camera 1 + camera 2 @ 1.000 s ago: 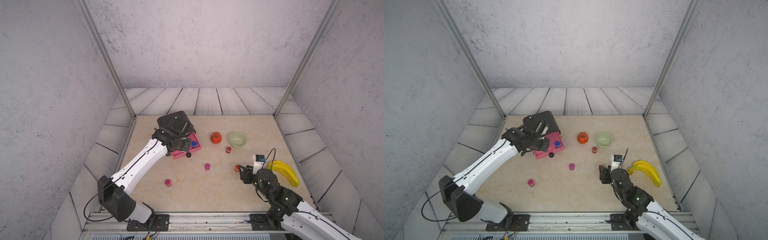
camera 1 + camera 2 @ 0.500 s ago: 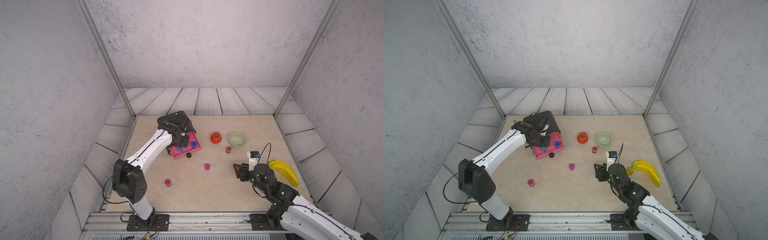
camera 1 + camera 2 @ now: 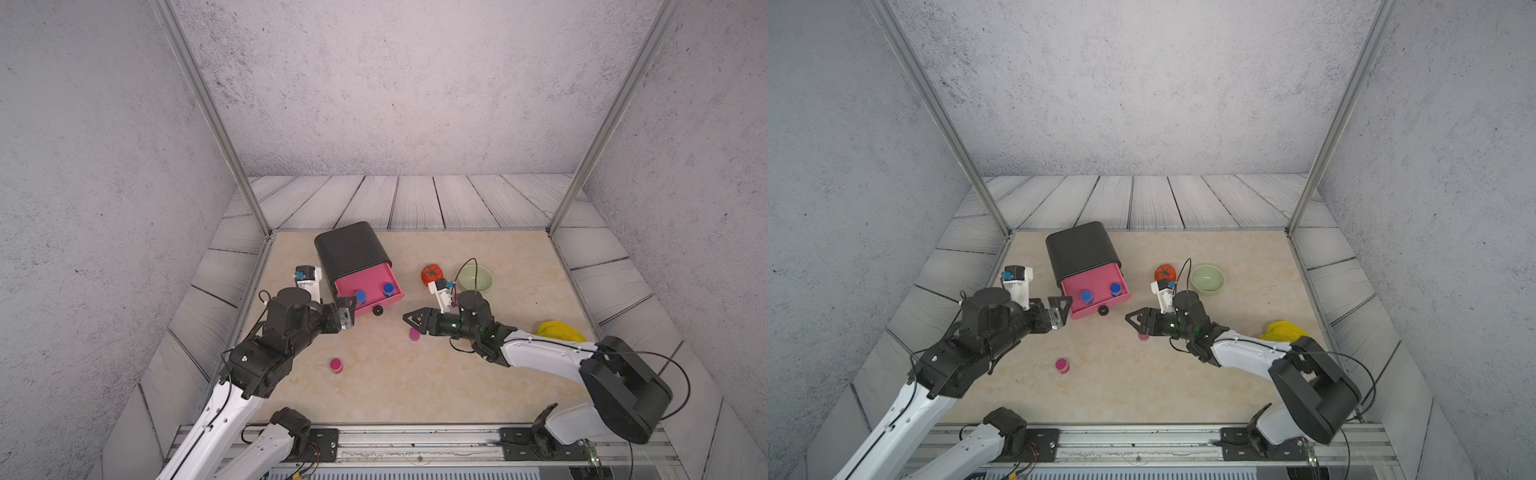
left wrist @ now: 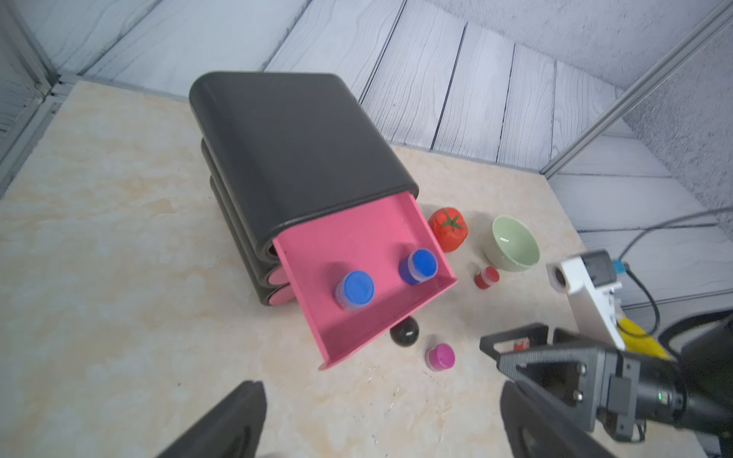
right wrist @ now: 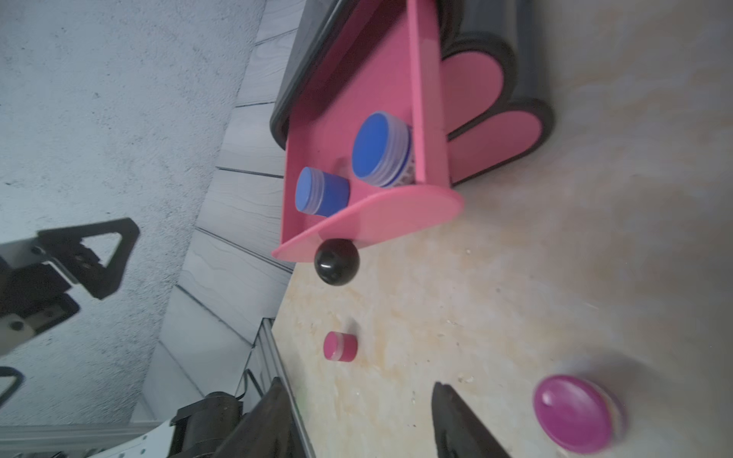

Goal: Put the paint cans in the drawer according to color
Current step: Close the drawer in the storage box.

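Left tool (image 3: 347, 313) hovers just left of the open drawer's front corner, jaws wide apart, nothing in them. One magenta can (image 3: 336, 365) sits on the surface (image 3: 374, 399), nearer than that. The black chest (image 3: 351, 249) has its top drawer (image 3: 374, 276) pulled out, both blue cans (image 3: 360, 296) upright inside near the front. Another magenta can (image 3: 413, 333) stands just beside the right tool (image 3: 409, 321), jaws parted and empty too. Further right: tomato (image 3: 431, 274), red can (image 4: 486, 276), green bowl (image 3: 476, 278), banana (image 3: 559, 332).
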{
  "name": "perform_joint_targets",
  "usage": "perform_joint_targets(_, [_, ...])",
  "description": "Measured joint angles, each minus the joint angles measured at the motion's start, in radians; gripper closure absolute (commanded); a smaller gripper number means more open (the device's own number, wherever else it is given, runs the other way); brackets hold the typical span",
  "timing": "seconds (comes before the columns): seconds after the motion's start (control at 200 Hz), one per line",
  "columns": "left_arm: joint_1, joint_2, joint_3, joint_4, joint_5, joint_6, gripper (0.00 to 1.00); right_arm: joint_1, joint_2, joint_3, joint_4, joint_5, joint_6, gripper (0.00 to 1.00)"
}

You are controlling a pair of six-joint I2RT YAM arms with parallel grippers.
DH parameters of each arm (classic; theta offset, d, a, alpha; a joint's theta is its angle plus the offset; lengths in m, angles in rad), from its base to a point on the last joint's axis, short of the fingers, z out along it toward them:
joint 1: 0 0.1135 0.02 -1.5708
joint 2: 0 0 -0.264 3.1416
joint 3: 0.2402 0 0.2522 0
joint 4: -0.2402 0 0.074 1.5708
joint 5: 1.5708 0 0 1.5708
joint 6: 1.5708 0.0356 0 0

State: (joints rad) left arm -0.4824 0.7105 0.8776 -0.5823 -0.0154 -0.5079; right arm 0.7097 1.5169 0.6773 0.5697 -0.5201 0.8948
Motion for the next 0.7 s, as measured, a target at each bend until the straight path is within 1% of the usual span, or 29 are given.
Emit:
perform_joint_targets(0.105, [0.003,-0.056,-0.096,0.010,-0.026,-0.054,0.01,0.001,0.087,0.056,0.003,-0.042,0.021,0.39])
perform_joint_targets(0.24, [0.005,-0.088,-0.153,0.016,-0.083,-0.103,0.00,0.005,0.178,0.114,0.037,-0.067,0.061,0.41])
perform_joint_targets(0.335, [0.005,-0.095,-0.157,0.034,-0.113,-0.099,0.00,0.014,0.237,0.153,0.078,-0.069,0.094,0.46])
perform_joint_targets(0.5, [0.005,-0.097,-0.151,0.061,-0.163,-0.058,0.00,0.036,0.273,0.182,0.126,-0.060,0.134,0.47])
perform_joint_targets(0.701, [0.005,-0.097,-0.143,0.071,-0.181,-0.031,0.00,0.062,0.283,0.204,0.131,-0.045,0.148,0.47])
